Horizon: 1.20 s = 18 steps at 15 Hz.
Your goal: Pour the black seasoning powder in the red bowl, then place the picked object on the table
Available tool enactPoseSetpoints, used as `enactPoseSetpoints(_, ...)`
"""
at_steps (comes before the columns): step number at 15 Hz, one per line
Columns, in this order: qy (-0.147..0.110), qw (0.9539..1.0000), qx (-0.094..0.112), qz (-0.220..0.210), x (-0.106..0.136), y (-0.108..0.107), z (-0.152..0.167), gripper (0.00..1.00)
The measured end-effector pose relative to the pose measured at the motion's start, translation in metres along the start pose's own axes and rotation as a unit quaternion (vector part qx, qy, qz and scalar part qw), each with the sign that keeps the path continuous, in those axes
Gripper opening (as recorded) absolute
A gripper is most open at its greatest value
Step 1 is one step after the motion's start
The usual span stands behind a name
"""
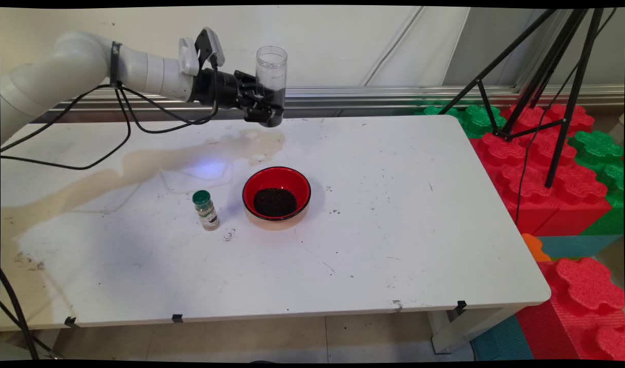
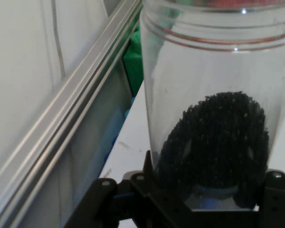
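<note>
Gripper [image 1: 268,105] is clamped on a clear jar [image 1: 271,76], upright, open-mouthed, w/ dark grains filling its bottom part, held in the air over the table's [image 1: 420,245] far edge at 12 o'clock from the bowl [image 1: 276,197]. Red bowl, black rim, w/ dark grains inside, sits mid-table; small green-capped spice bottle [image 1: 205,210] stands just beside it at 9 o'clock. Arm's tan shadow runs across table's left part, stray grains around bowl; black tripod [image 1: 542,76] over red/green foam blocks [image 1: 548,189] at 2 o'clock.
</note>
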State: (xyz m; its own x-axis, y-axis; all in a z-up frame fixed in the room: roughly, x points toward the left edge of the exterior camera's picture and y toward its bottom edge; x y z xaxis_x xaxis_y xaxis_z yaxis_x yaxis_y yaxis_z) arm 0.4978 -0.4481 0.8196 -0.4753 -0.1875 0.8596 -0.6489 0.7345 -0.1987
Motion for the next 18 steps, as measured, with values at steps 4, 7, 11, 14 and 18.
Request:
enactPoseSetpoints(4,0.000,0.9993,-0.004,-0.037,-0.014,0.000,0.005,0.00)
enactPoseSetpoints(7,0.002,0.9981,-0.010,-0.061,-0.030,0.001,0.012,0.00)
enactPoseSetpoints(11,0.004,0.9971,-0.017,-0.074,-0.047,0.004,0.020,0.00)
enactPoseSetpoints(14,0.005,0.9966,-0.022,-0.079,-0.059,0.007,0.026,0.00)
enactPoseSetpoints(18,0.004,0.9965,-0.027,-0.079,-0.071,0.009,0.034,0.00)
